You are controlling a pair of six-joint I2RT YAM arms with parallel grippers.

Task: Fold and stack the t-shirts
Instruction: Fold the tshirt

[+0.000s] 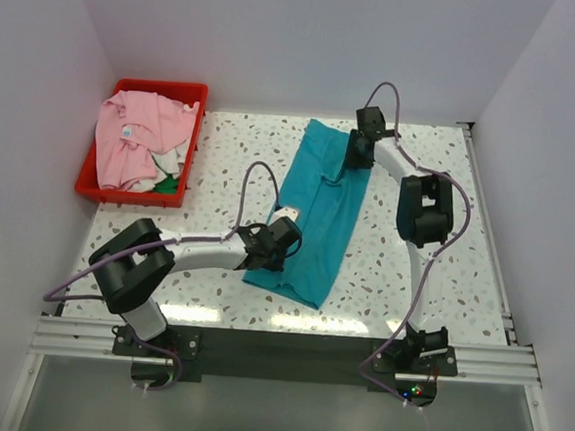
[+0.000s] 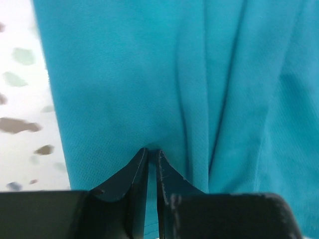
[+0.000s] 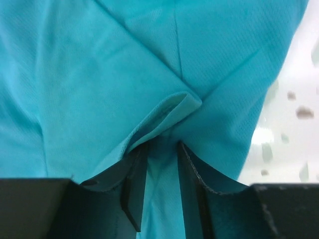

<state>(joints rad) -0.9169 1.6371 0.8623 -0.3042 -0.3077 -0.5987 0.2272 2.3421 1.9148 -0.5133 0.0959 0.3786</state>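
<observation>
Top external view: the teal t-shirt lies as a long folded strip in the middle of the counter, running from far to near. The left pincer is at the strip's near left edge. Its jaws are almost shut, with a thin bit of teal cloth nipped between them. The right pincer is at the far end. Its jaws are a little wider apart and stand open over a bunched fold of the same shirt. The pink t-shirt sits crumpled in the red bin at the far left, well apart from both arms.

What could go wrong? The left pincer may have only the top layer, so a lift could pull the strip open and spoil the fold. The right pincer has yet to grip, and the cloth could slip out. If one arm goes faster than the other, the shirt could twist or land crooked.
</observation>
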